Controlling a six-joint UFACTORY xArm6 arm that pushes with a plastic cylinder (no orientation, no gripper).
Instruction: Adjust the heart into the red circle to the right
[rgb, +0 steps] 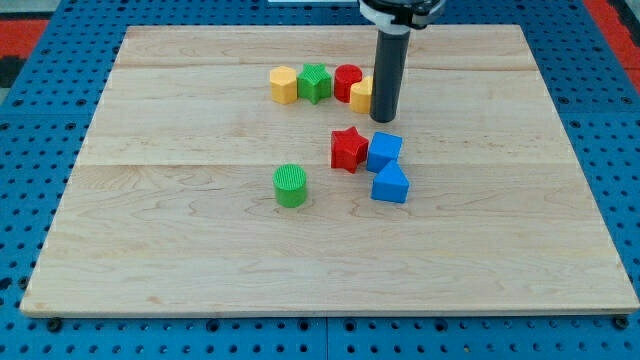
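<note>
The yellow heart (361, 96) lies near the view's top centre, touching the lower right side of the red circle (346, 79); the rod hides the heart's right part. My tip (384, 119) stands right against the heart's right side, just to the right of and below the red circle. A green star (314, 82) sits to the left of the red circle, and a yellow hexagon (284, 85) to the left of the star; the three form a row.
Below the tip lie a red star (348, 149) and a blue cube (384, 150) side by side, with another blue block (390, 184) just below the cube. A green cylinder (290, 186) stands further left. The wooden board (150, 250) rests on a blue pegboard.
</note>
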